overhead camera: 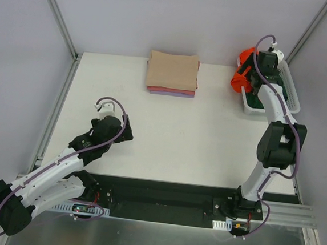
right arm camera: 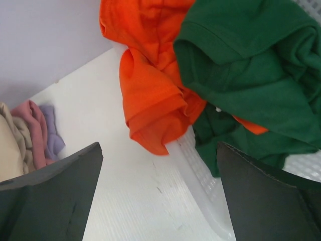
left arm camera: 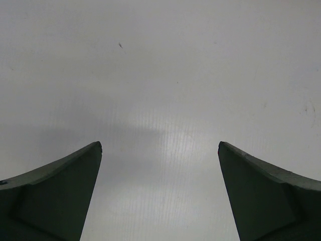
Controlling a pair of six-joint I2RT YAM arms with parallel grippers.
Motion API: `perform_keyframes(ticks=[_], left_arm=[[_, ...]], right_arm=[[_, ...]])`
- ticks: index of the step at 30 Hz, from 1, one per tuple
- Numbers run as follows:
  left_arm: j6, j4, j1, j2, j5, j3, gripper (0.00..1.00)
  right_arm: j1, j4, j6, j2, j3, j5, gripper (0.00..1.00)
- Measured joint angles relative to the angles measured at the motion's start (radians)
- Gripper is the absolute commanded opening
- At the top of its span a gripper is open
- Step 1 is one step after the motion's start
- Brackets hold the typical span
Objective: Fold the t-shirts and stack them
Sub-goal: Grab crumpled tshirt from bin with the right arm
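Right hand (right arm camera: 159,146) spread above orange t-shirt (right arm camera: 150,95), draped over basket (right arm camera: 200,196) rim at far right corner of surface (overhead camera: 179,135). Best pinch orange cloth only, clear of green t-shirt (right arm camera: 241,75). Left hand (left arm camera: 159,145) spread, empty.

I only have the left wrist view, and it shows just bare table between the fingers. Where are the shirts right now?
Observer: A folded stack, beige on top, sits at the far edge of the table, near the middle.
Operator: And the unfolded ones?
Observer: The orange shirt hangs over the rim of the white basket at far right; the dark green shirt lies inside.
Operator: Right gripper?
Observer: The right gripper is open over the basket's rim, holding nothing.
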Motion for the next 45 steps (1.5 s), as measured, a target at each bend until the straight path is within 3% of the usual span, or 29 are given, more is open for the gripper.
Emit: perform_keyframes(ticks=[12, 19, 26, 29, 32, 37, 39, 45], left_arm=[[0.0, 0.0, 0.0, 0.036, -0.024, 0.013, 0.99], [0.001, 0.0, 0.006, 0.04, -0.029, 0.014, 0.99], [0.001, 0.0, 0.006, 0.064, -0.03, 0.017, 0.99], [0.001, 0.0, 0.006, 0.069, -0.03, 0.017, 0.99], [0.001, 0.0, 0.006, 0.069, -0.03, 0.017, 0.99], [0.001, 0.0, 0.006, 0.069, -0.03, 0.017, 0.99], [0.001, 0.0, 0.006, 0.069, -0.029, 0.017, 0.99], [0.001, 0.0, 0.013, 0.069, -0.029, 0.017, 0.99]], right_arm=[[-0.02, -0.045, 0.079, 0.408, 0.397, -0.044, 0.99], [-0.055, -0.061, 0.093, 0.523, 0.514, -0.064, 0.97], [-0.06, -0.038, 0.138, 0.58, 0.542, -0.116, 0.72], [-0.059, -0.021, 0.164, 0.593, 0.544, -0.145, 0.54], [-0.06, -0.005, 0.193, 0.595, 0.544, -0.176, 0.28], [-0.07, 0.061, 0.228, 0.592, 0.544, -0.212, 0.15], [-0.077, 0.069, 0.236, 0.592, 0.542, -0.223, 0.01], [-0.087, 0.066, 0.234, 0.592, 0.539, -0.236, 0.01]])
